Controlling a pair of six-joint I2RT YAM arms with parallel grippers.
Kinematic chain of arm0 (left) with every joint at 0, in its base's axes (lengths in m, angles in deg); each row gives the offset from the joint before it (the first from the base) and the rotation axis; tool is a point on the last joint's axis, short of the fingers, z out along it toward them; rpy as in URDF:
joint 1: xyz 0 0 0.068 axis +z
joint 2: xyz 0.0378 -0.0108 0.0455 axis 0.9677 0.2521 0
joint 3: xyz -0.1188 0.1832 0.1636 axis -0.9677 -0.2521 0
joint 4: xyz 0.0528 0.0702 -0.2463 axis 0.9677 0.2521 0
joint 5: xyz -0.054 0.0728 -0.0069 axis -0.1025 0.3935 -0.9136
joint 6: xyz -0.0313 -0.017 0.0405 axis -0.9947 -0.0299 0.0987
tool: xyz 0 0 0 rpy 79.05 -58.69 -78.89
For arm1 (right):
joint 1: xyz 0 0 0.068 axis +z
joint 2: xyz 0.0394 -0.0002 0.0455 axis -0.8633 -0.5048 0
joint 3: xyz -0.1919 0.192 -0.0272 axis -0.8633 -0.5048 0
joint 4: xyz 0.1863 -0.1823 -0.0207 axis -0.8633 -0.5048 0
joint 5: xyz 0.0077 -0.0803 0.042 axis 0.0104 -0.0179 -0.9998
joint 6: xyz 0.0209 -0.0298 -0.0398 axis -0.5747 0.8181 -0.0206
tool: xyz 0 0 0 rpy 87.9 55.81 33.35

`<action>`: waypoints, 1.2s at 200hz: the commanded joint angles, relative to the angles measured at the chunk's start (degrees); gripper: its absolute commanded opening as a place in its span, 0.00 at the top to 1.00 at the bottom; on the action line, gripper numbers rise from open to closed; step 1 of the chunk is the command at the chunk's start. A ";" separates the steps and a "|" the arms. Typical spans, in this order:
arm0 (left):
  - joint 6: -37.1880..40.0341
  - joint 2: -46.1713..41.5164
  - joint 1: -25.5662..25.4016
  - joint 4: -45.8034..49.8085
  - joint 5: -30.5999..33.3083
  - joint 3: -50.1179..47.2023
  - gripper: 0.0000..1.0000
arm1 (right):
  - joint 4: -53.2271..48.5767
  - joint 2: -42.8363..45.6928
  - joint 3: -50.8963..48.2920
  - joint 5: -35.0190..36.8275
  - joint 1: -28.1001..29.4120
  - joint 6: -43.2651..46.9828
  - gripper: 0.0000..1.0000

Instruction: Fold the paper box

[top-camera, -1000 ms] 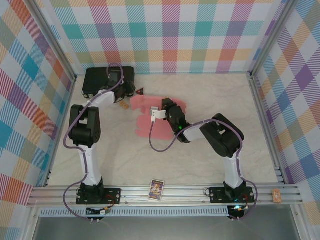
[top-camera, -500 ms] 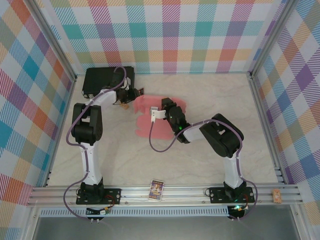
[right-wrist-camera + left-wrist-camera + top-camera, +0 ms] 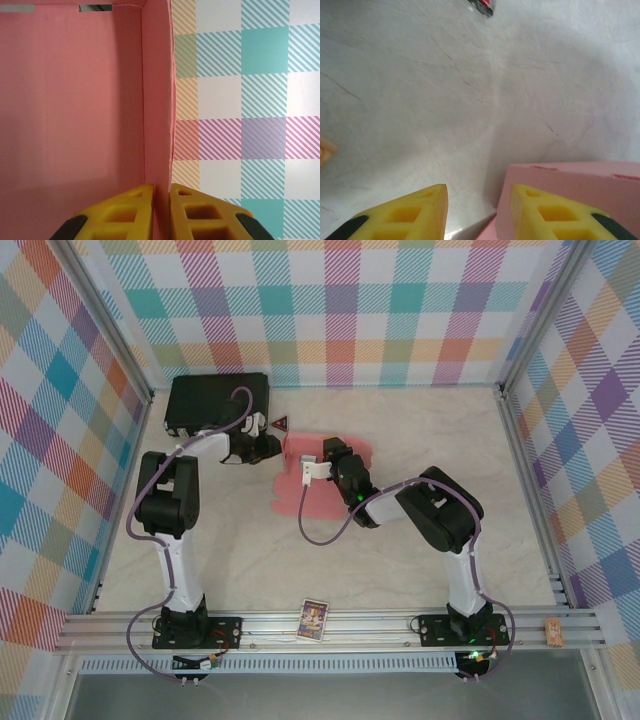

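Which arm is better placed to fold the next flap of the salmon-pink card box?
Probably left. The left hand is open, fingers apart at the left edge of the salmon-pink thin card box, while the right hand is pinched on one of its walls.

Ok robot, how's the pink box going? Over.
Right gripper shut on a wall of the box. Left gripper open at the box's edge. One corner folded up. Black case apart, not blocking.

Black case blocks far-left corner; paper box mid-table; table right open.
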 commanded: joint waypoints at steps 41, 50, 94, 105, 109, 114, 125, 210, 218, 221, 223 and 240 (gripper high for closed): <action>3.34 -2.23 -0.80 -3.79 -6.13 -2.06 0.61 | 2.42 -1.68 1.34 0.95 0.56 0.47 0.84; 3.65 -2.45 -1.06 -4.36 -6.21 -2.60 0.61 | 2.35 -1.78 1.40 0.97 0.56 0.40 0.83; 4.82 -3.59 -1.67 -6.29 -6.65 -5.38 0.61 | 3.05 -2.30 1.32 1.15 0.73 0.58 0.83; 4.82 -4.34 -1.73 -7.68 -6.50 -6.76 0.60 | 3.59 -2.40 1.23 1.30 0.88 0.62 0.83; 4.87 -4.65 -1.77 -8.09 -6.40 -7.23 0.60 | 3.72 -2.51 1.15 1.26 0.83 0.71 0.83; 4.82 -5.04 -1.77 -8.72 -6.30 -7.90 0.60 | 3.73 -2.61 1.14 1.28 0.90 0.75 0.83; 4.80 -5.96 -1.77 -10.01 -6.20 -9.20 0.60 | 4.20 -2.76 1.14 1.50 0.92 0.84 0.83; 5.26 -11.39 -2.02 -14.69 -5.98 -15.79 0.62 | 6.63 -3.96 1.23 2.20 1.18 2.16 0.83; 5.47 -11.83 -2.04 -14.28 -5.70 -15.96 0.62 | 6.80 -3.97 1.23 2.35 1.18 2.22 0.83; 5.55 -11.95 -2.16 -14.11 -5.46 -16.03 0.62 | 6.88 -3.98 1.27 2.37 1.13 2.24 0.83; 5.59 -12.08 -2.13 -14.02 -5.30 -16.09 0.62 | 6.94 -4.07 1.24 2.35 1.14 2.25 0.83; 6.09 -13.00 -2.21 -13.39 -4.43 -16.86 0.62 | 6.96 -4.14 1.24 2.39 1.21 2.25 0.83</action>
